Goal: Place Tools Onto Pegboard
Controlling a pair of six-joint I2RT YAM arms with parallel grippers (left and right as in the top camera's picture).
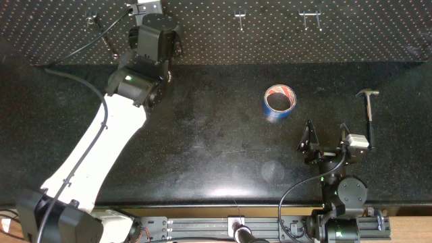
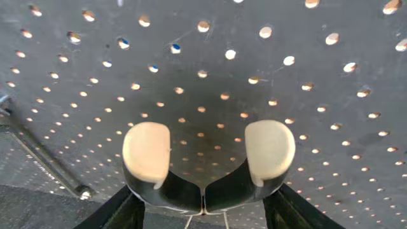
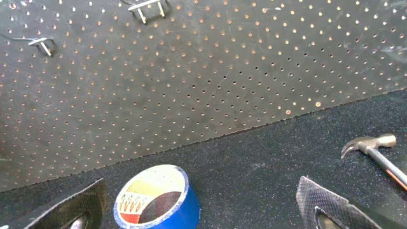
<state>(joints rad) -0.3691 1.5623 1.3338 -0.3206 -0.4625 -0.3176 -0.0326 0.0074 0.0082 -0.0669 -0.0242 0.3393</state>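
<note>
Upper left of top view: left gripper [image 2: 208, 149] closed on a tool, facing the pegboard [image 1: 223, 40]. Lower right: right gripper [image 1: 326, 138] released. Right of centre, on the black table [image 1: 202, 135]: blue tape roll [image 1: 279, 101], hammer [image 1: 368, 111] farther right.

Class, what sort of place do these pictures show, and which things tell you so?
Probably a workshop-style robot bench: a black perforated pegboard with metal hooks stands behind a black worktop, where a blue roll of tape and a metal-headed hammer lie.

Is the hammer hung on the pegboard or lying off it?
Off. The hammer lies flat on the table, right of the tape roll; the hook above is empty.
</note>
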